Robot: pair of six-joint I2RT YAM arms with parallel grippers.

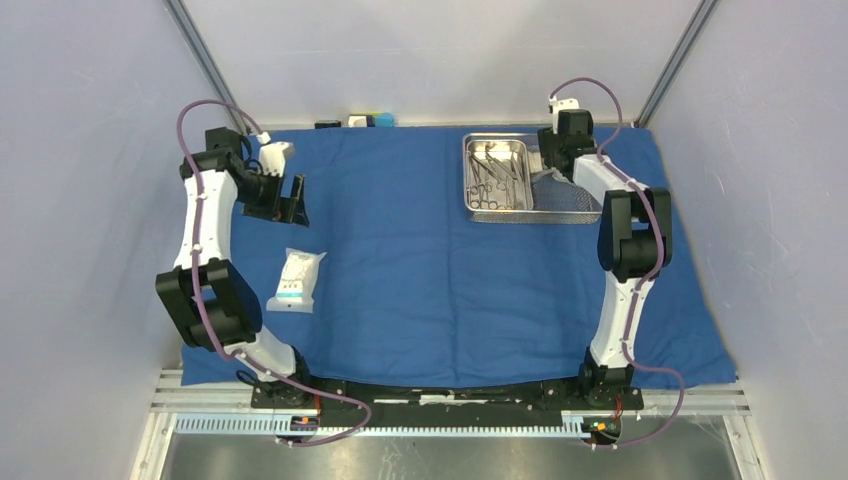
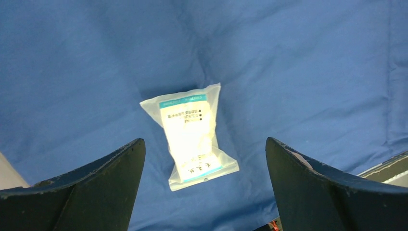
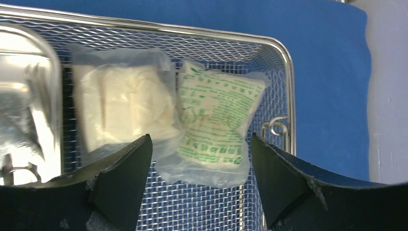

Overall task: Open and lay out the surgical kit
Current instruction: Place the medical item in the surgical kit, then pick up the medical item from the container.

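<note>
The blue cloth wrap (image 1: 420, 260) lies spread flat over the table. At its back right stands the steel mesh tray (image 1: 570, 210), and the inner pan (image 1: 497, 150) in it holds slim metal instruments (image 1: 490, 185). One clear packet (image 2: 191, 134) with a teal strip lies on the cloth at the left (image 1: 298, 280). My left gripper (image 2: 204, 140) hangs open above it, apart from it. My right gripper (image 3: 199, 136) is open over the tray's right end. Under it lie a green-printed packet (image 3: 216, 130) and a plain white packet (image 3: 122, 108) on the mesh.
Small objects (image 1: 365, 121) sit past the cloth's back edge. Grey walls close in on both sides. The tray's end rim carries a wire handle (image 3: 276, 126). My right wrist (image 1: 565, 135) hangs over the tray's far right corner.
</note>
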